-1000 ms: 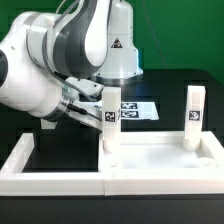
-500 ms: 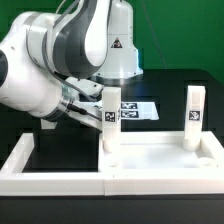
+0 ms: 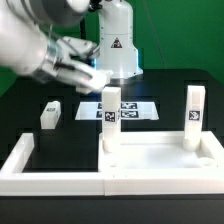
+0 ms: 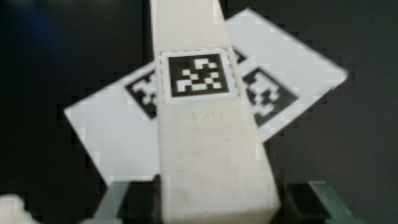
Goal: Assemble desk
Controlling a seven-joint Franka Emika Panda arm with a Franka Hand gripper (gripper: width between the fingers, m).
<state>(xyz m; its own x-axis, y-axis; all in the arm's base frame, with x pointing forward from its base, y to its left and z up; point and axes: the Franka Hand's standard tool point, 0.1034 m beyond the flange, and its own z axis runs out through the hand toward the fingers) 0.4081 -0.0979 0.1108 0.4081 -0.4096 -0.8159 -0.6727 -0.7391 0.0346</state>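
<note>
The white desk panel [image 3: 160,160] lies at the front with two legs standing upright in its sockets, one at the middle [image 3: 111,120] and one at the exterior view's right [image 3: 193,115]. A third leg [image 3: 50,114] lies loose on the black table at the left. My gripper [image 3: 90,78] is raised above the table behind the panel and is blurred. In the wrist view my gripper [image 4: 222,200] is shut on a fourth tagged white leg [image 4: 205,110], which fills the gap between the two fingers [image 4: 134,202].
The marker board [image 3: 135,108] lies flat behind the middle leg and shows behind the held leg in the wrist view [image 4: 294,75]. The low white border wall [image 3: 20,158] runs along the left and front. The arm's base [image 3: 118,50] stands at the back.
The arm has risen. The loose leg on the table at the left, hidden before, now shows.
</note>
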